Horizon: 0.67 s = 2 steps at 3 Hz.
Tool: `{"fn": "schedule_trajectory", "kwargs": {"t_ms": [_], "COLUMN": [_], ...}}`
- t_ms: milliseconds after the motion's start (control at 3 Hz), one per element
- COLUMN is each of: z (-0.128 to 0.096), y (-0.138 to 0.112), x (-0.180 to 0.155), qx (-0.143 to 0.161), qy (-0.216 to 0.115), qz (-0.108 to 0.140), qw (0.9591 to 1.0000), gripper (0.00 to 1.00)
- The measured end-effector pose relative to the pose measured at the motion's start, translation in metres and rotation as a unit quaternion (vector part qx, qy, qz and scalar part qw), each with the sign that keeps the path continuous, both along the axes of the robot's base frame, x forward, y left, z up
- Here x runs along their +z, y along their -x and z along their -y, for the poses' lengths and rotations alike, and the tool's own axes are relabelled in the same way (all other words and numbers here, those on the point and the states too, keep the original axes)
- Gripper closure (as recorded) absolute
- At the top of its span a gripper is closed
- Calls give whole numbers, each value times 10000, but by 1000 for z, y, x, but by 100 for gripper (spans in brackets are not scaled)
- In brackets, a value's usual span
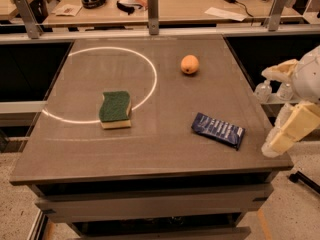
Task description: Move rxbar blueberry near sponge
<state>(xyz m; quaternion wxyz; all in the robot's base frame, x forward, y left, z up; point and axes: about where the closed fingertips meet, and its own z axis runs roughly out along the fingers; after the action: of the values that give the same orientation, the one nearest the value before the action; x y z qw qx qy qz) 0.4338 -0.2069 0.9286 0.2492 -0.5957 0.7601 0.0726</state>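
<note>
The rxbar blueberry [218, 130], a flat bar in a shiny dark blue wrapper, lies on the right front part of the grey table [160, 154]. The sponge [115, 109], green on top with a pale yellow base, lies on the left part of the table, on the lower right arc of a white circle. The two are well apart. My gripper [283, 138], pale yellow under a white arm, hangs at the table's right edge, just right of the bar and not touching it.
A round orange fruit [189, 64] sits at the back right of the table. A white circle [150, 69] is marked on the table's left half. Small clear bottles [264, 90] stand beyond the right edge. A cluttered desk [170, 4] and metal posts [153, 6] stand behind.
</note>
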Motion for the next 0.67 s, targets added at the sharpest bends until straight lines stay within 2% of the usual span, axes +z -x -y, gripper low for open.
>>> {"fn": "schedule_trajectory", "kwargs": {"t_ms": [333,667], "z": [5,6], "y": [-4,-21], "x": [-16,-43], "qx": [-317,-739], "qy": [-476,-665], "qz": [111,489], "qw": [9983,9938], "gripper": [0,0]}}
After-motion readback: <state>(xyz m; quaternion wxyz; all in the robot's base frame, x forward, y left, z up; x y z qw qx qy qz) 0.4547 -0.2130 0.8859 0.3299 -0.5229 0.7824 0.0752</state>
